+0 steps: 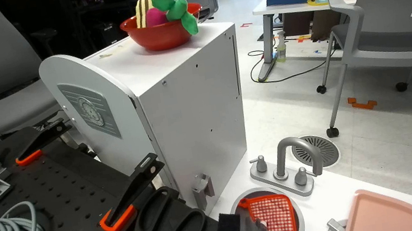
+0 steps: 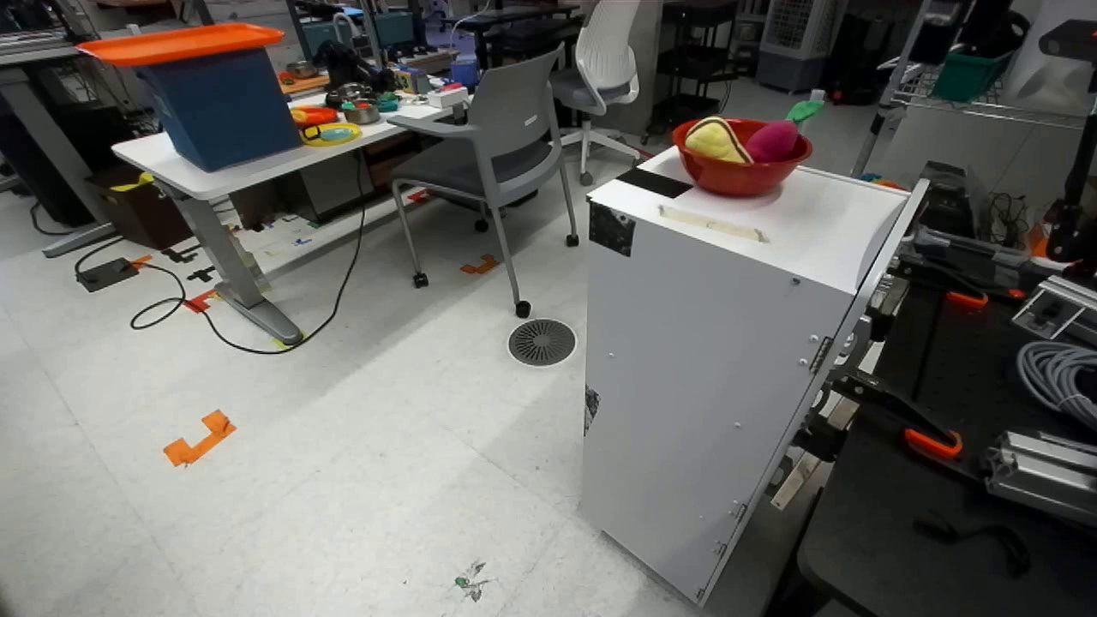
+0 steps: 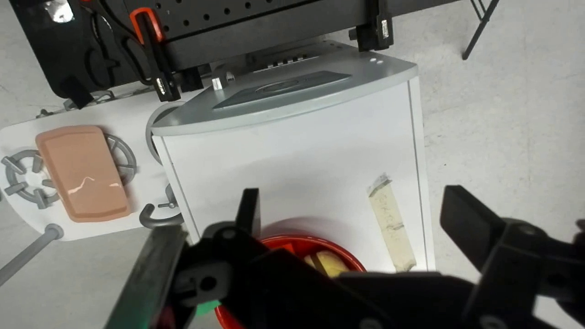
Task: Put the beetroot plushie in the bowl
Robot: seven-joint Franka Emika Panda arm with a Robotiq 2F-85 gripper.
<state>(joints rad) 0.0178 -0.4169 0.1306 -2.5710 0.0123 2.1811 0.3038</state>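
Observation:
The beetroot plushie (image 1: 155, 17) is magenta with green leaves and lies in the red bowl (image 1: 162, 35), its leaves hanging over the rim. In an exterior view its magenta body (image 2: 773, 141) rests in the bowl (image 2: 741, 177) beside a yellow striped plushie (image 2: 716, 140). In the wrist view only a bit of green leaf (image 3: 208, 307) shows; the magenta body is mostly hidden by the gripper. The bowl's rim (image 3: 320, 240) shows below the fingers. My gripper (image 3: 351, 201) is open with nothing between its fingertips, above the cabinet top. It is outside both exterior views.
The bowl stands on a tall white cabinet (image 1: 194, 92) with a strip of tape (image 3: 392, 224) on top. A toy sink counter with a faucet (image 1: 297, 146) and pink tray (image 3: 84, 173) adjoins it. A black table (image 2: 926, 360) with clamps and cables stands beside it.

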